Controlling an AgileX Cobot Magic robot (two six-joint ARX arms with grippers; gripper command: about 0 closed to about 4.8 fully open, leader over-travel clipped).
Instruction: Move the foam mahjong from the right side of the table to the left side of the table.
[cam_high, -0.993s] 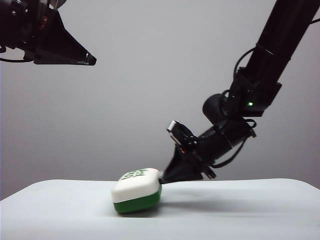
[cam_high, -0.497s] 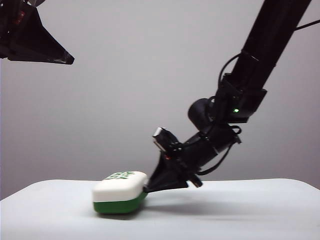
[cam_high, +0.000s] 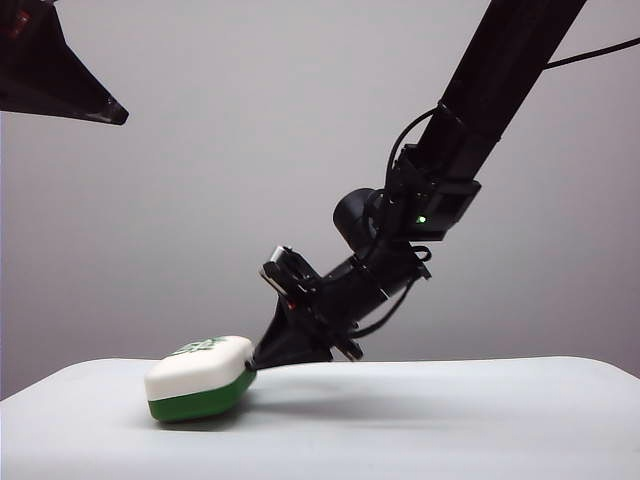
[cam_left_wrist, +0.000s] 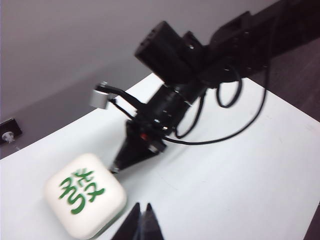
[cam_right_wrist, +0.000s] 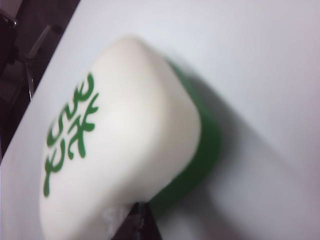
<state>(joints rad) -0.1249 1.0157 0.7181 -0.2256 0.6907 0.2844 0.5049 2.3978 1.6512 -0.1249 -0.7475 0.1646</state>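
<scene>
the left hand (cam_high: 112, 112) is hanging high over the worktop's left edge with its fingers pressed together, gripping nothing. below it the foam mahjong (cam_high: 200, 377) is lying left of centre on the pale worktop (cam_high: 450, 420), tilted with one end lifted, showing a white rounded top with green characters and a dark green base. the right hand (cam_high: 255, 366) is touching the block's right end with its tip, fingers looking closed to a point, its dark arm slanting up to the right.

so the foam mahjong (cam_high: 200, 378) has slid a good way left across the worktop (cam_high: 450, 420), from around the middle. right gripper (cam_high: 256, 364) moved left with it, tip still against its right end. left gripper (cam_high: 105, 112) has pulled back toward the top left corner.
</scene>
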